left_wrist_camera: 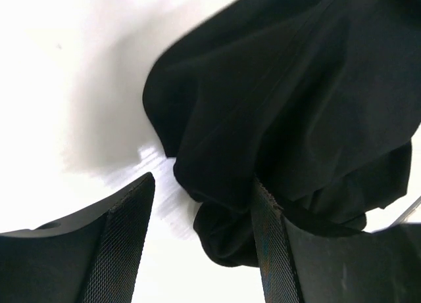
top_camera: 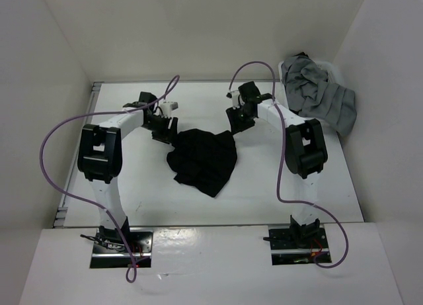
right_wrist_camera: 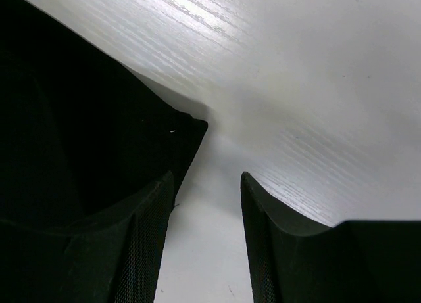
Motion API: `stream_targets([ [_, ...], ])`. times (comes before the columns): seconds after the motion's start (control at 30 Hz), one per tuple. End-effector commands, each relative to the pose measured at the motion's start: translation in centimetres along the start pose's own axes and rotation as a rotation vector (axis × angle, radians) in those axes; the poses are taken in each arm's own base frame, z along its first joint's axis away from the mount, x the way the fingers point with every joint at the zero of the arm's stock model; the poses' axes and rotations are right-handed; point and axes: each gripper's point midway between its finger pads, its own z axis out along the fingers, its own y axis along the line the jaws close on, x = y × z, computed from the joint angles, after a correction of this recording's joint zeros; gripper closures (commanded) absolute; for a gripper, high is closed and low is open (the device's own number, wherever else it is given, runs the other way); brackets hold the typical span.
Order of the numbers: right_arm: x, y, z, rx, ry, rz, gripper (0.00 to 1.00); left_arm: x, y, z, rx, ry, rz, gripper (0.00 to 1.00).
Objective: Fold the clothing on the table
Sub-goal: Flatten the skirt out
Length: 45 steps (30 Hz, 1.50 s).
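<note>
White walls [top_camera: 198, 27] enclose a matte white desk [top_camera: 132, 186], whose surface shows a faint streaky grain up close. Grey garments [top_camera: 317, 96] are heaped in the far right corner. The clothing [top_camera: 203, 161], plain black and crumpled into soft folds, lies mid-desk between the two arms. The left jaws stand apart, with a bunched edge of the clothing against one finger. The right jaws stand apart over the desk, just beside a corner of the clothing.
</note>
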Motion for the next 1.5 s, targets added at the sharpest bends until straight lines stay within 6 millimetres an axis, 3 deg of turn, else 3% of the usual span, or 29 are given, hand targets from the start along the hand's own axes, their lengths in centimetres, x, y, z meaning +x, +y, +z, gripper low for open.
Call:
stream_targets([
  [0.0,-1.9,0.5,0.4,-0.024,-0.056,-0.006,0.49,-2.3,-1.3,-0.9,0.042,-0.060,0.028,0.34],
  [0.37,-0.8,3.0,4.0,-0.110,-0.010,-0.022,0.49,-1.1,-1.6,-1.6,0.033,-0.044,0.047,0.34],
  [0.6,-1.8,3.4,3.8,-0.131,-0.031,-0.018,0.49,-0.8,-1.7,-1.7,0.034,-0.037,0.052,0.35],
  [0.7,-1.5,3.9,4.2,-0.137,-0.020,-0.025,0.66,-0.4,-1.7,-1.6,0.035,-0.029,0.047,0.35],
  [0.73,-1.2,3.9,4.6,-0.137,-0.011,-0.023,0.79,-0.4,-1.7,-1.6,0.035,-0.029,0.047,0.35],
  [0.83,-1.2,3.3,4.7,-0.105,-0.009,-0.023,0.99,0.0,-1.6,-1.5,0.036,-0.022,0.051,0.35],
  [0.87,-1.2,3.1,4.7,-0.094,-0.009,-0.023,1.00,0.0,-1.6,-1.5,0.036,-0.022,0.051,0.35],
  [1.03,-3.8,2.5,1.7,-0.029,-0.101,-0.042,1.00,-0.2,-1.7,-1.8,0.076,-0.038,0.058,0.35],
  [1.07,-4.7,2.2,0.3,0.003,-0.133,-0.047,1.00,-0.4,-2.0,-2.0,0.090,-0.040,0.058,0.35],
  [1.23,-8.3,2.0,-3.4,0.056,-0.252,-0.064,1.00,1.6,-2.9,0.1,0.089,0.049,0.084,0.36],
  [1.3,-8.9,1.9,-4.1,0.066,-0.272,-0.066,1.00,2.9,-2.7,0.7,0.057,0.088,0.096,0.39],
  [1.47,-10.4,1.6,-5.7,0.099,-0.336,-0.047,1.00,3.5,-4.3,1.6,0.042,0.122,0.160,0.39],
])
